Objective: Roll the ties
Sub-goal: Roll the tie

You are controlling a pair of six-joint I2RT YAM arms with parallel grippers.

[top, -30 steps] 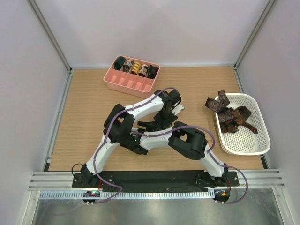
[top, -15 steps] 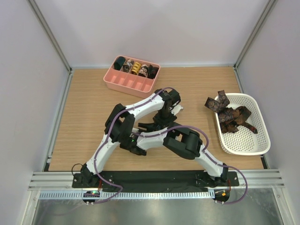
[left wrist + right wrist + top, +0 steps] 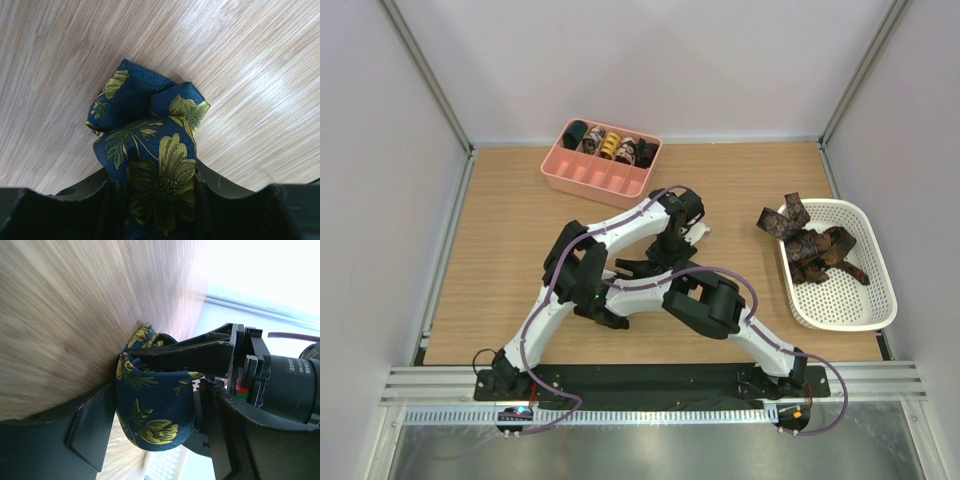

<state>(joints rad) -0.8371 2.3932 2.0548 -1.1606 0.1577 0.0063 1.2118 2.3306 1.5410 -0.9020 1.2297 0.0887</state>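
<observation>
On the wooden surface (image 3: 500,250), mid-scene between pale walls (image 3: 650,60), the navy floral tie (image 3: 145,130) sat loosely coiled. The left gripper (image 3: 150,182) pinched it, and the right gripper (image 3: 157,390) clasped the same coil.

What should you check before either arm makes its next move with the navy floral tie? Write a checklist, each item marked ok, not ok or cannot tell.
1. Left gripper holds the navy tie: ok, fingers clamp it.
2. Right gripper on the tie: ok, fabric fills its jaws.
3. Roll tight and even: not ok, loose folds bulge out.
4. Tail end tucked in: cannot tell, hidden.
5. Free slot in the pink tray: ok, front row is bare.
</observation>
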